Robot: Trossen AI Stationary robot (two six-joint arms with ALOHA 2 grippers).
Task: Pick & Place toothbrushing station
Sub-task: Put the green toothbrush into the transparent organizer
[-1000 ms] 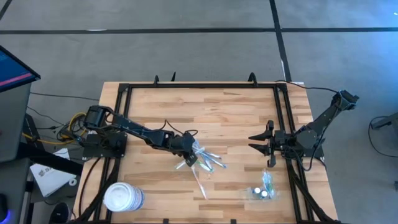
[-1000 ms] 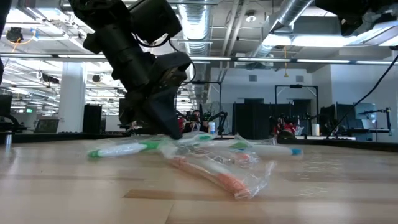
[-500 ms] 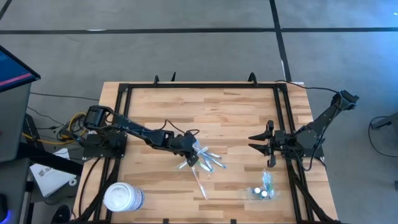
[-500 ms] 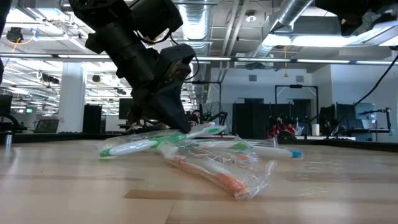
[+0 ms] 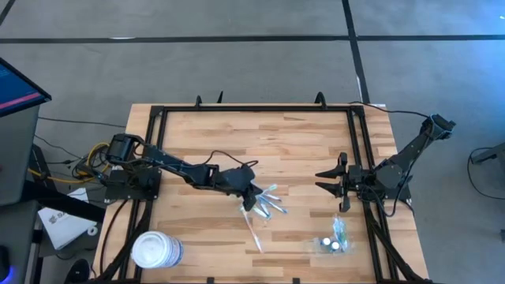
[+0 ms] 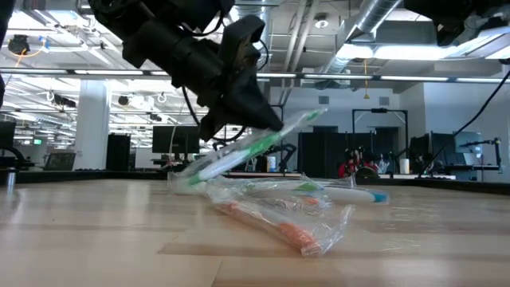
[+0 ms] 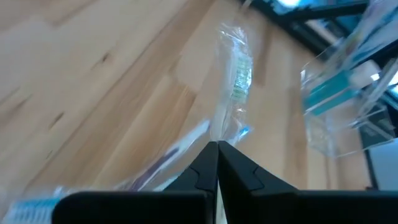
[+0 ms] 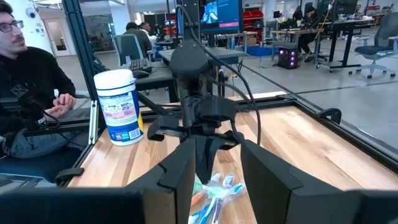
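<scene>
We see the left tool (image 6: 267, 119) clamped on a wrapped green toothbrush (image 6: 255, 147), tilted above the counter (image 5: 300, 150); the right tool (image 5: 331, 181) waits open.

Bare wooden table (image 5: 276, 138) lies open behind the wrapped toothbrushes (image 5: 264, 207); the white tub (image 5: 156, 250) blocks the front-left corner.

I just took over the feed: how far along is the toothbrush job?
Done: the left gripper is shut on one wrapped green toothbrush. In hand: it holds the brush tilted, off the pile at mid-table. Left: likely carrying it to the clear holder near the right arm, then the other wrapped brushes in the pile. The right gripper waits open at the table's right side.
</scene>
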